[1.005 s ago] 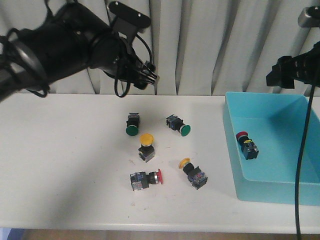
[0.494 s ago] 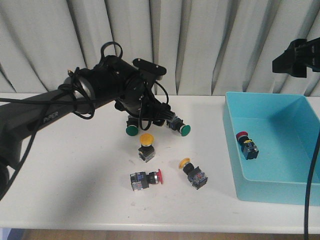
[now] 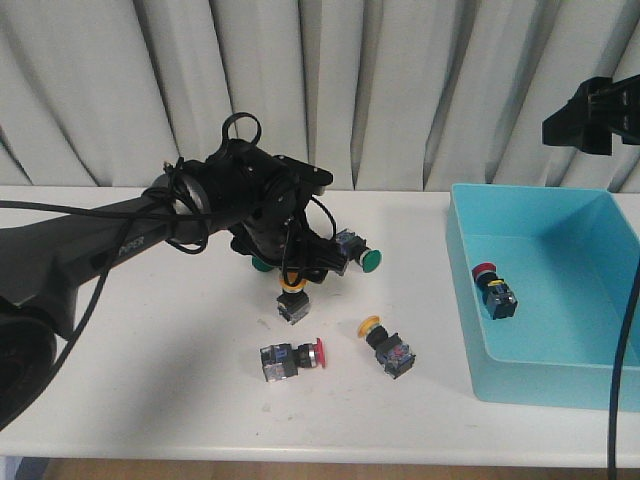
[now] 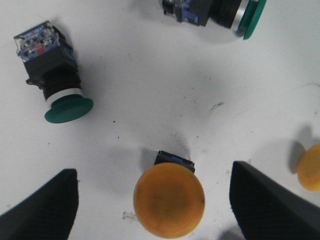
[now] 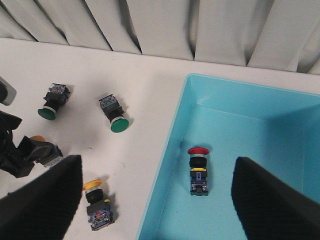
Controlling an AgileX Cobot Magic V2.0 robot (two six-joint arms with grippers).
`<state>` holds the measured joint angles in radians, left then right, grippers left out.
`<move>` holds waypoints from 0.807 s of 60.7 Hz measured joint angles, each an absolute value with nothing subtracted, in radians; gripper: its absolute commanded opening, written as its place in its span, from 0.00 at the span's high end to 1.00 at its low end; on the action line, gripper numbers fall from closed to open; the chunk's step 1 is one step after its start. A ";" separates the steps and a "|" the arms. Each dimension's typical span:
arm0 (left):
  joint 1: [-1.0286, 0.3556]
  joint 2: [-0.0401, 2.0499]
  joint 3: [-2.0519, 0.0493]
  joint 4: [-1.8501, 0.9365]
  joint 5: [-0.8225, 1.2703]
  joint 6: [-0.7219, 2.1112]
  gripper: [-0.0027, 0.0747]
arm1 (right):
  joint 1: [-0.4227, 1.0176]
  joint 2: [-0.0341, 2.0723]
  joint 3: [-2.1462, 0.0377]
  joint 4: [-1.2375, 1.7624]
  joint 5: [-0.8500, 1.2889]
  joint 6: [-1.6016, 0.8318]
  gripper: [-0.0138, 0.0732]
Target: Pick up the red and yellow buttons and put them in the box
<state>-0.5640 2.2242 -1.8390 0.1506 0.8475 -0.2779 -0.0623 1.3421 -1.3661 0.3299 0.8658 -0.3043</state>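
An upright yellow button (image 4: 169, 200) stands between the open fingers (image 4: 45, 207) of my left gripper (image 4: 155, 210), which does not touch it. In the front view the left gripper (image 3: 291, 278) hangs low over that button (image 3: 292, 303). A red button (image 3: 292, 358) and a second yellow button (image 3: 388, 346) lie on the table nearer the front. The turquoise box (image 3: 470, 330) stands at the right with one red button (image 3: 493, 288) inside. My right gripper (image 5: 157, 200) is open and empty, high above the right part of the box.
Two green buttons lie behind the yellow one: one (image 3: 358, 253) to the right, one (image 3: 262, 263) partly hidden by the left arm. Grey curtains hang behind the table. The left arm's cables loop above its wrist.
My left arm has swung forward and down from near the curtain until its open jaws straddle the upright yellow button. The right arm rose a little. No button has moved.
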 measured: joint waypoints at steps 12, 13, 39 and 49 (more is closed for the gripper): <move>-0.564 2.254 -1.839 0.140 0.862 -0.278 0.21 | -0.062 1.342 -1.366 0.332 0.869 -0.304 0.17; -0.564 2.256 -1.839 0.139 0.862 -0.278 0.21 | -0.062 1.342 -1.366 0.333 0.869 -0.304 0.17; -0.564 2.290 -1.839 0.118 0.862 -0.278 0.77 | -0.062 1.342 -1.350 0.336 0.875 -0.325 0.17; -0.564 2.279 -1.839 0.117 0.837 -0.278 0.98 | -0.061 1.340 -1.243 0.401 0.756 -0.446 0.17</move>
